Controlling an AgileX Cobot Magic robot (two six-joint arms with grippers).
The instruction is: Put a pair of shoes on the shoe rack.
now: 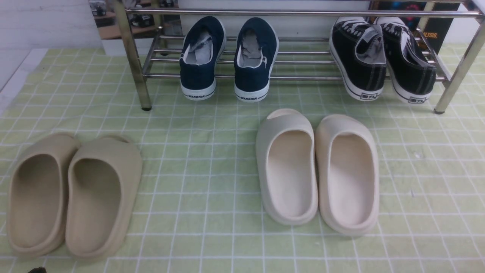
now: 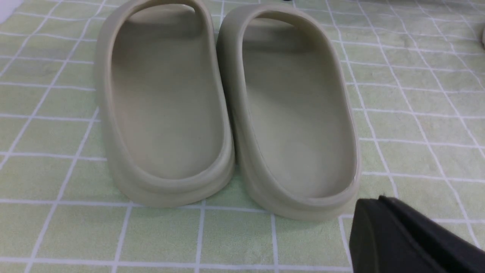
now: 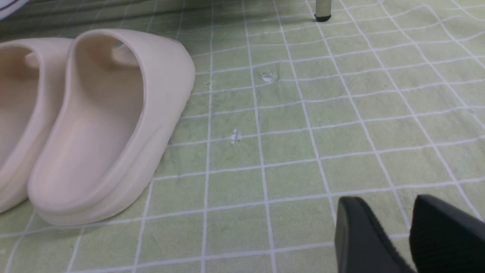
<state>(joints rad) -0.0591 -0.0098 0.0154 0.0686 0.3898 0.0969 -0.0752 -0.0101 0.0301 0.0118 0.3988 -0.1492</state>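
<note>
The pair of shoes, two navy slip-ons with white soles [image 1: 200, 57] [image 1: 254, 57], rests side by side on the lower bars of the chrome shoe rack [image 1: 303, 78], heels toward me. No gripper touches them. In the left wrist view my left gripper [image 2: 379, 201] is shut with nothing in it, low over the cloth just behind the heel of a tan slide [image 2: 295, 113]. The right wrist view shows my right gripper [image 3: 390, 212] open over bare cloth, with nothing between its fingers, to the side of a cream slide [image 3: 113, 121].
Two black lace-up sneakers [image 1: 360, 57] [image 1: 409, 60] fill the rack's right end. A pair of tan slides [image 1: 36, 193] [image 1: 102, 197] lies front left, and a pair of cream slides [image 1: 288, 170] [image 1: 350, 174] in the middle, on green checked cloth [image 1: 197, 159]. A rack leg [image 3: 323, 9] stands ahead.
</note>
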